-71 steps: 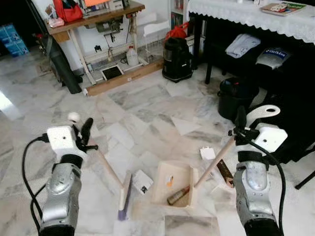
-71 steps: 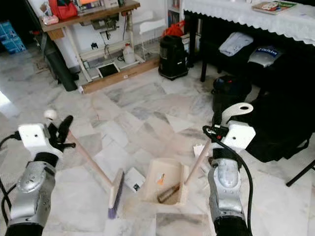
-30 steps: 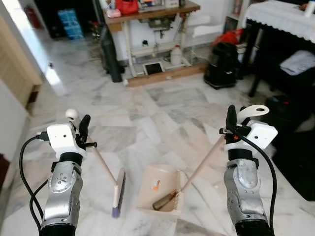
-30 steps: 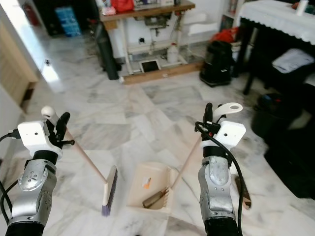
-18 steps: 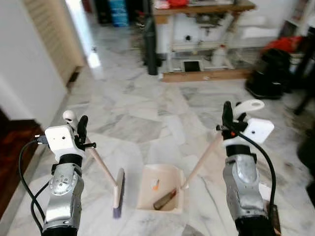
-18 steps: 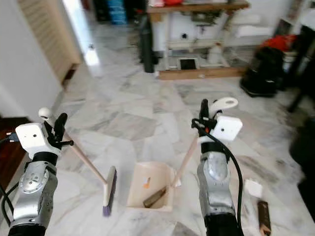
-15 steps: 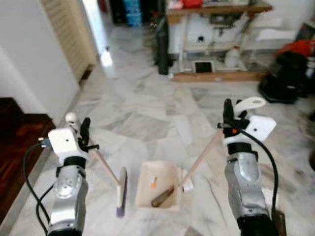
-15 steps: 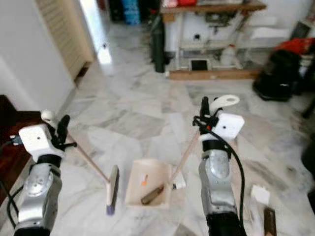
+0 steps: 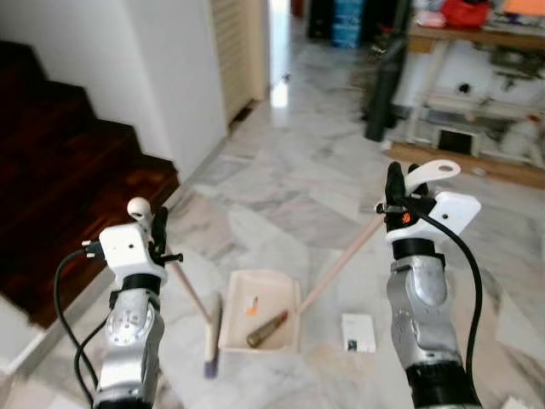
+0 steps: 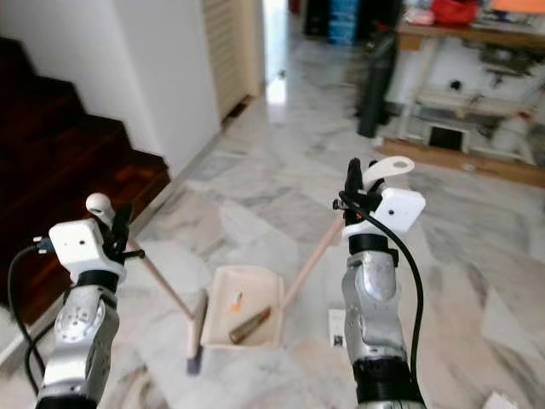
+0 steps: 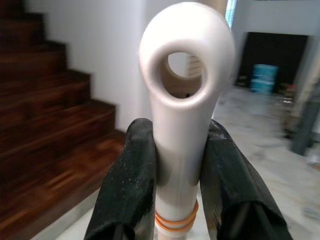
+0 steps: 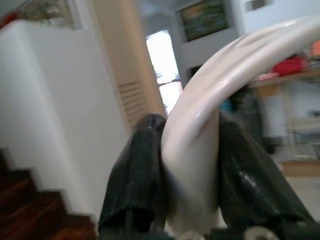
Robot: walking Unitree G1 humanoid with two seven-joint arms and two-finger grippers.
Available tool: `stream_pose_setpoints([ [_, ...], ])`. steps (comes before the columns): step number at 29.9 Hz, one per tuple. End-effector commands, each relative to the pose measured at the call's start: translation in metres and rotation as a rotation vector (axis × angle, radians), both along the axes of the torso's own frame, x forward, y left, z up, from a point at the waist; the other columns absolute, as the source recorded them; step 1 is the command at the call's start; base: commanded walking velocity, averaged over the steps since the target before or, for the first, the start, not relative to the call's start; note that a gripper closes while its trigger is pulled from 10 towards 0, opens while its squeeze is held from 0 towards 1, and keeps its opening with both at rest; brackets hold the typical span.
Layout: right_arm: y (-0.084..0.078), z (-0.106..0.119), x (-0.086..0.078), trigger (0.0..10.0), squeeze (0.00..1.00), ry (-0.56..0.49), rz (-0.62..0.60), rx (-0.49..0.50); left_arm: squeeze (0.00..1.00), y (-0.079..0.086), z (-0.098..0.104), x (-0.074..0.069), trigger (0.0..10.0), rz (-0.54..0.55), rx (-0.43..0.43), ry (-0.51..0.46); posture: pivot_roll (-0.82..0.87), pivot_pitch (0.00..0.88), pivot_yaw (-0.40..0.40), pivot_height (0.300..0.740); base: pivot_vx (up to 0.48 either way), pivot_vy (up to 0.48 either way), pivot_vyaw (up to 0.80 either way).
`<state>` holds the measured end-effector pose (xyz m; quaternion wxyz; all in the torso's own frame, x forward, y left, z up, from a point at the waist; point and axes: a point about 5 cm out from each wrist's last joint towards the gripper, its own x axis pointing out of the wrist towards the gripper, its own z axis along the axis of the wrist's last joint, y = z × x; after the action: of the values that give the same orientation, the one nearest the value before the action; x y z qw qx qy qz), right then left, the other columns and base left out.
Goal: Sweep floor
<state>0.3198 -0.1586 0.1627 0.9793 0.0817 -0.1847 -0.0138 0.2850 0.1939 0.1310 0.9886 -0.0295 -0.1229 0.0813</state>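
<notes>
Both pincers are clamped on handles. On my left, the left gripper [image 9: 152,228] pinches the white looped top of the broom [image 9: 210,328]; its two black fingers [image 11: 129,180] press against either side of the handle. From there the pale wooden stick slopes down and inward to the broom head, which rests on the marble floor [image 9: 281,179] just left of the dustpan [image 9: 260,298].

On my right, the right gripper [image 9: 396,189] is closed around the curved white grip of the dustpan's long handle, fingers [image 12: 137,170] tight on both sides. That stick runs down and inward to the cream dustpan lying flat on the floor between my two arms. Inside the pan I see a brown tube-like piece [image 9: 267,328] and a small orange scrap [image 9: 251,302].

A small white card [image 9: 358,332] lies on the floor just right of the pan. Dark wooden stairs [image 9: 60,187] rise at far left, and a cluttered workbench [image 9: 477,51] stands well behind.
</notes>
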Motion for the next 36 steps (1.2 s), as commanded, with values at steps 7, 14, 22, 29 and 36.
stream_pose_setpoints([
  [7,0.007,0.009,0.001,10.0,0.0,-0.042,0.025,0.022,0.0,0.006,0.016,0.0,10.0,0.027,0.04,-0.068,0.02,0.0,0.025,0.74,0.0,0.0,0.8],
  [14,0.009,0.006,0.0,10.0,0.0,-0.033,0.021,0.035,0.0,0.012,0.017,-0.004,10.0,0.05,0.046,-0.068,0.03,0.0,0.034,0.74,0.0,0.0,0.8],
  [22,0.014,0.004,0.0,10.0,0.0,-0.027,0.026,0.052,0.0,0.018,0.02,-0.006,10.0,0.068,0.057,-0.07,0.05,0.0,0.042,0.74,0.0,0.0,0.8],
  [29,0.011,0.005,0.0,10.0,0.0,-0.029,0.019,0.054,0.0,0.017,0.019,-0.008,10.0,0.074,0.058,-0.065,0.04,0.0,0.041,0.74,0.0,0.0,0.8],
  [36,0.012,0.004,0.0,10.0,0.0,-0.024,0.017,0.057,0.0,0.015,0.019,-0.009,10.0,0.058,0.073,-0.058,0.04,0.0,0.044,0.74,0.0,0.0,0.75],
])
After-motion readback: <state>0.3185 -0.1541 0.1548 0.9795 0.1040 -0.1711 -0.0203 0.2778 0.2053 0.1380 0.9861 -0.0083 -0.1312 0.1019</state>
